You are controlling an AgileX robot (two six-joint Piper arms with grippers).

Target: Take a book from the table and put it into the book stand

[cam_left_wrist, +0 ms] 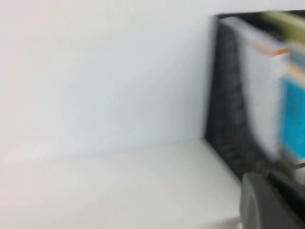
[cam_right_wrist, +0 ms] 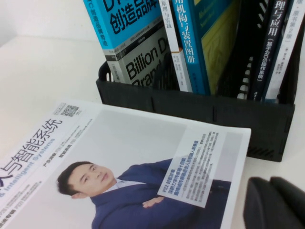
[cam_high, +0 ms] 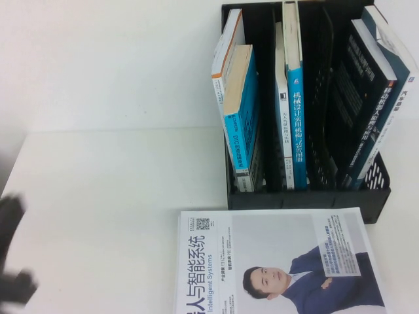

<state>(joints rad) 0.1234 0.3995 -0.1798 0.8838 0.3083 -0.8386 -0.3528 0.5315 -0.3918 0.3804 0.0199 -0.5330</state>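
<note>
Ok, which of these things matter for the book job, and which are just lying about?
Job:
dark navy book, already in the book stand's right-hand slot; table; left gripper at the table's left edge; right gripper before the stand.

Just there:
white book with suited man, flat before the stand; teal books in other slots.

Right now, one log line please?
dark book in stand; white book flat on table; left gripper at table's left; right gripper by white book
</note>
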